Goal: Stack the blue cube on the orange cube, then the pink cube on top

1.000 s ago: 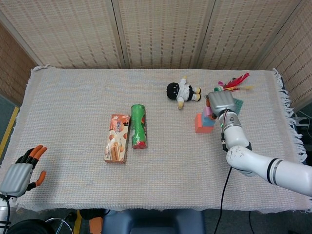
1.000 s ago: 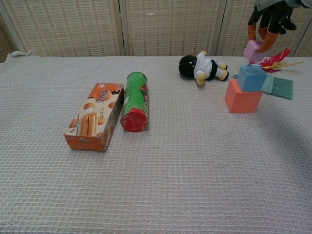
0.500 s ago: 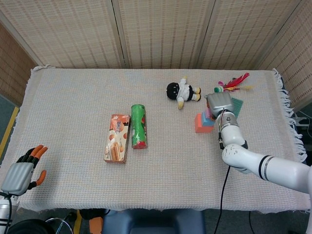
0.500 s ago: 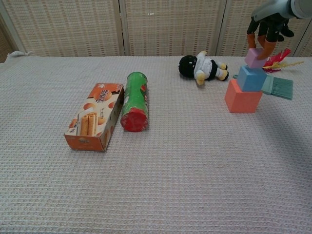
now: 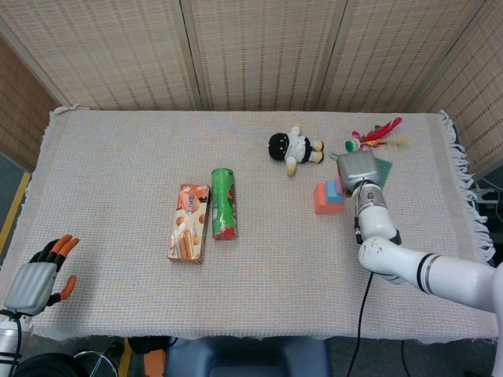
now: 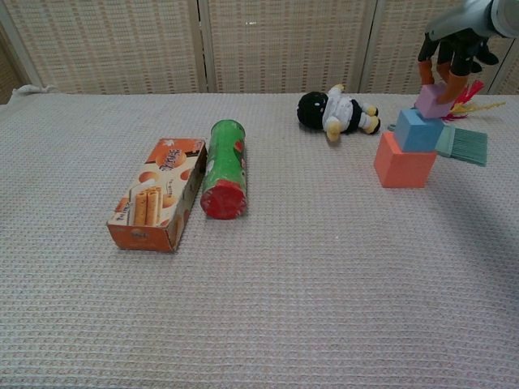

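Matt waffle-weave tablecloth [image 6: 324, 284], glossy cardboard snack box [image 6: 156, 193], plush doll [image 6: 334, 111]

Right hand [image 6: 451, 55] at the table's [image 6: 324, 284] far right corner, fingers pinching the pink cube [image 6: 432, 101], which sits tilted at the blue cube's [image 6: 418, 130] top right edge. Blue cube rests on the orange cube [image 6: 403, 164], offset right. Teal brush [image 6: 464, 146] and red feathers [image 6: 468, 95] just beside the stack. Doll [image 6: 334, 112] near far edge, centre-right. Green can [image 6: 225, 168] and snack box [image 6: 159, 191] lying side by side, centre-left.
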`<action>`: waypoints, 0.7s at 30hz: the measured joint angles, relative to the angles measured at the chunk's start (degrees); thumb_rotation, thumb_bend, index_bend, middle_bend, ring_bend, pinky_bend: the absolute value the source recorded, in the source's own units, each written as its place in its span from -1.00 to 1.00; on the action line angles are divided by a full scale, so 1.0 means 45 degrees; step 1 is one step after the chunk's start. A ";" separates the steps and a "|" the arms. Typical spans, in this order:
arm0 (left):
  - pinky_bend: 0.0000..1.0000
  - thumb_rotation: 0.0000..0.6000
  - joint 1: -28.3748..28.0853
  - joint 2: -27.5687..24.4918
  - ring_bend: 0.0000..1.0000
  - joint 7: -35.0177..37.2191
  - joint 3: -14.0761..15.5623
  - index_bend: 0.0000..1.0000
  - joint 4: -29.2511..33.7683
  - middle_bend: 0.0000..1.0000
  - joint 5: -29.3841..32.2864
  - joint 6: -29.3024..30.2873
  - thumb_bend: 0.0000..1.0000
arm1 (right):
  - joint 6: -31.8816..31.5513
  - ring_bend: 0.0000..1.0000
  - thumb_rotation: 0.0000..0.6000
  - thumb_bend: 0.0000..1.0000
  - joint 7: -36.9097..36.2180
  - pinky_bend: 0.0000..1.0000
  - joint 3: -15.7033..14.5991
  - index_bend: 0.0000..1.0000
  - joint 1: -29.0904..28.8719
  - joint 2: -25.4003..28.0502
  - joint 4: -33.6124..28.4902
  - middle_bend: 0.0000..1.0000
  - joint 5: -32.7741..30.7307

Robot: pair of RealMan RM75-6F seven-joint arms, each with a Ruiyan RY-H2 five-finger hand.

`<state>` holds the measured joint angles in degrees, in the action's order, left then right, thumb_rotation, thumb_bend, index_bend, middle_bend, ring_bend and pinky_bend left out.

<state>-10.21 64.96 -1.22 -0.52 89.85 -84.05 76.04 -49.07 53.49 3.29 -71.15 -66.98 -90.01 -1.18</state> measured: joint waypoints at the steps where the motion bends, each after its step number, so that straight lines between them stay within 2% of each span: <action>1: -0.52 1.00 0.0003 -0.0004 -0.85 -0.0006 0.0001 -0.81 0.0008 -0.92 0.0007 0.0001 -0.05 | -0.0020 0.38 1.00 -0.66 -0.0038 0.43 0.0006 0.25 -0.0003 -0.0034 0.0016 0.32 0.0006; 21: -0.52 1.00 0.0078 -0.0139 -0.85 0.0082 0.0044 -0.83 0.0125 -0.92 -0.0067 0.0136 -0.05 | -0.0814 0.38 1.00 -0.65 0.0302 0.43 0.0012 0.24 -0.0175 -0.0524 -0.0073 0.32 -0.0144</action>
<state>-9.86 64.34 -0.85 -0.33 90.41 -84.35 76.65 -52.74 54.84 3.35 -71.93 -69.33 -90.34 -1.83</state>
